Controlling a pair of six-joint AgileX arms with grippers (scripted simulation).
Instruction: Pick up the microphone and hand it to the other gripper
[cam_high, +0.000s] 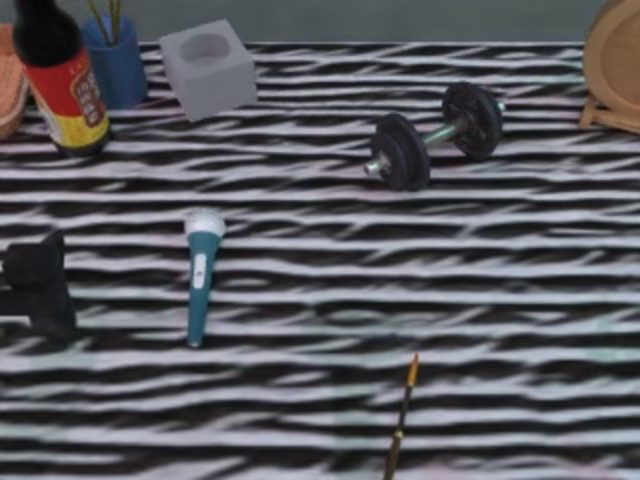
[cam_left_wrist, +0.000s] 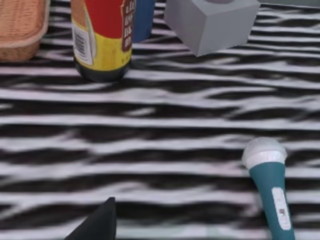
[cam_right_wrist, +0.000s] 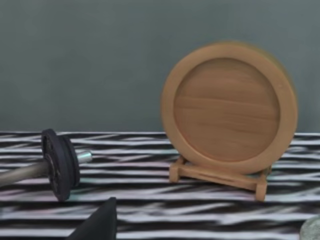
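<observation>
Top view: slim teal microphone (cam_high: 201, 283), mesh-headed.

the microphone (cam_high: 202, 278) lies left of centre; the dumbbell (cam_high: 433, 135) far right of it, the paintbrush (cam_high: 401, 415) nearer.

Your left gripper (cam_high: 35, 285) sits low at the bench's left edge, about midway between near and far, a black bulk with only part of it inside the top view. Its wrist view shows one dark finger tip (cam_left_wrist: 100, 222). Your right arm is outside the top view; its wrist view shows one dark finger tip (cam_right_wrist: 100, 222).
</observation>
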